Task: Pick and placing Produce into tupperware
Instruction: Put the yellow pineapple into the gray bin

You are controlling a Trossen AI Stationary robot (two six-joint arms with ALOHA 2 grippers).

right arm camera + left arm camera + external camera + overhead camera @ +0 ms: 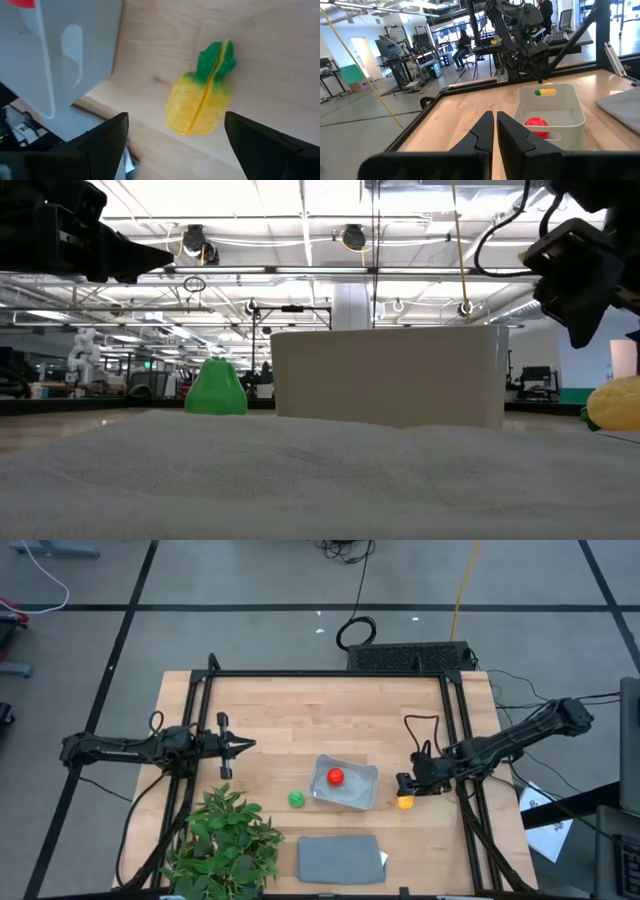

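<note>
The opaque grey tupperware (346,784) stands mid-table with the red round piece (335,776) inside it. The green round piece (296,799) lies on the table just left of it. The yellow piece with a green top (200,98) lies on its side on the table, right of the tupperware. My right gripper (405,787) hangs above it, open, with a finger on either side of it in the wrist view, not touching. My left gripper (245,745) is shut and empty, left of the tupperware, pointing toward the table's right.
A large leafy green plant (225,845) stands at the near left. A flat opaque grey rectangle (340,859) lies near the front edge. Black frame rails (455,730) run along the table's sides. Bare wood lies at the far middle.
</note>
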